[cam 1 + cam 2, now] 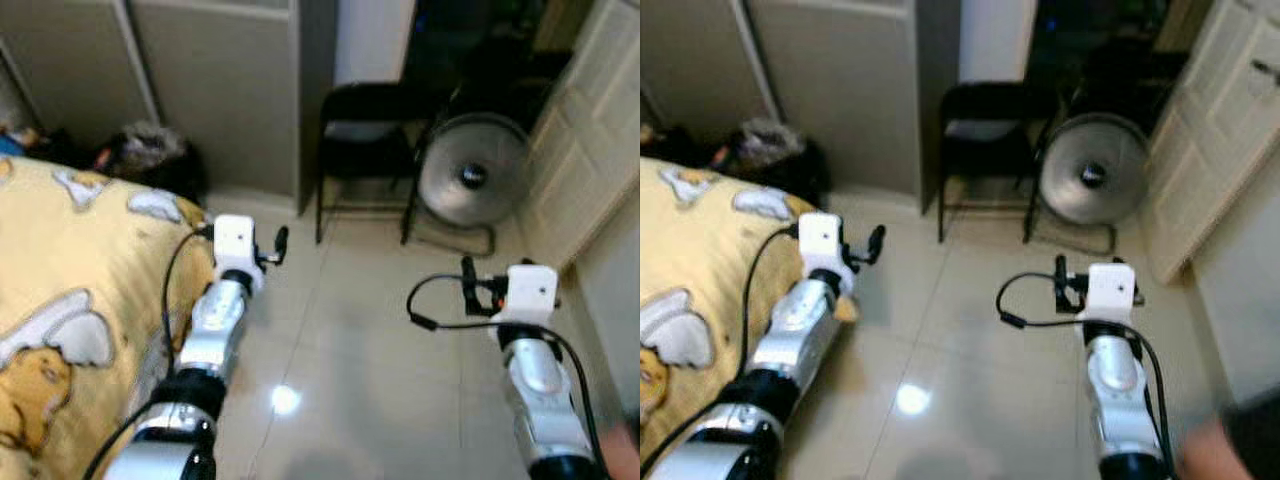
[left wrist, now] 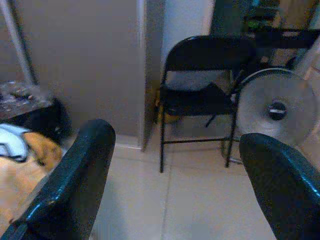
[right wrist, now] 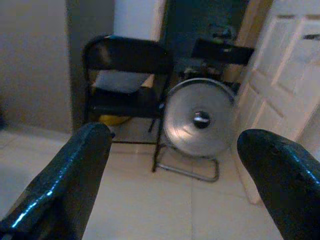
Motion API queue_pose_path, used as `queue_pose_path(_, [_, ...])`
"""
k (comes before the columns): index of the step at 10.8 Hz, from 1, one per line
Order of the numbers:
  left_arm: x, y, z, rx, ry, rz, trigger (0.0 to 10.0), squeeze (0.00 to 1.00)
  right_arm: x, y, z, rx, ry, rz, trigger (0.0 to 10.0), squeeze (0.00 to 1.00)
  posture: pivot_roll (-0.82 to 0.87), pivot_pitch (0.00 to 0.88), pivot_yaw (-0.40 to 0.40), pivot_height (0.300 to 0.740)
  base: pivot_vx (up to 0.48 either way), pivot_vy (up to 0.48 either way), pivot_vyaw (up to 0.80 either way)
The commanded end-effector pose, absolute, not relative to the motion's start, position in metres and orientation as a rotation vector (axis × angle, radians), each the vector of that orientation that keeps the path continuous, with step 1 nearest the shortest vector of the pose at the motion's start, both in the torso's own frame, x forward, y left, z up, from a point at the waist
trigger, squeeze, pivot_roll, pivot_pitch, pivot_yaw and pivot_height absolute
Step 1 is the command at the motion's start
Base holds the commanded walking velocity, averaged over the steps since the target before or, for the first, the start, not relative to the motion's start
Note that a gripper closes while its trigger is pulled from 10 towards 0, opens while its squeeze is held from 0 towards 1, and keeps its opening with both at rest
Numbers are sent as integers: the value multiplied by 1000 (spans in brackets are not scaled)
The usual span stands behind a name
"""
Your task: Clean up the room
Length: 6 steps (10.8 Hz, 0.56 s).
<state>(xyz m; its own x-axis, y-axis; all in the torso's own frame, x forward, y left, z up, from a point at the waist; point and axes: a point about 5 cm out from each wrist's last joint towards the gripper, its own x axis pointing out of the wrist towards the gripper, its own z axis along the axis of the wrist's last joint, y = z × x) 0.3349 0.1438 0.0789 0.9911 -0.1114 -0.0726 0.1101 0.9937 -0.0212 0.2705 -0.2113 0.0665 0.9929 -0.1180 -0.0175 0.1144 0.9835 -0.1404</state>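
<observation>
At the far left the bed (image 1: 70, 300) carries a yellow cover printed with white shapes, and it runs close along the robot's left arm, which suggests the robot stands right at the bedside. Behind the bed's far corner a dark heap of clutter (image 1: 150, 155) sits on the floor against the grey wardrobe (image 1: 215, 90); judging by the task, this looks like the most likely thing to tidy, though what it is made of is too blurred to tell. The left hand (image 2: 177, 185) is held out level over the bed's edge, its fingers spread wide with nothing between them, so it seems ready rather than busy. Ahead, in the middle, a black folding chair (image 1: 365, 140) stands pushed against the wall, probably parked out of the walkway, and something yellow lies on the floor under it in the wrist views. Just beside the chair a round grey fan (image 1: 472, 180) stands on its metal frame, tilted upward. The right hand (image 3: 175, 185) hovers over the bare tiled floor (image 1: 350, 350), likewise spread and holding nothing. At the far right stands a white panelled door (image 1: 590, 130).
</observation>
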Motion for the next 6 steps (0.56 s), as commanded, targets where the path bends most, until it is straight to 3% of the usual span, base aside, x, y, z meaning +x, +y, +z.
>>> queue_pose_path(1, [335,144,80,-18,69,-110,10000,0,273,-207,71,-134,5,-107,10000,0,-39,0,3,730,442,0,0])
queue_pose_path(6, [334,135,77,-27,84,-131,10000,0,271,-200,65,-128,21,-88,10000,0,-48,0,8,730,443,0,0])
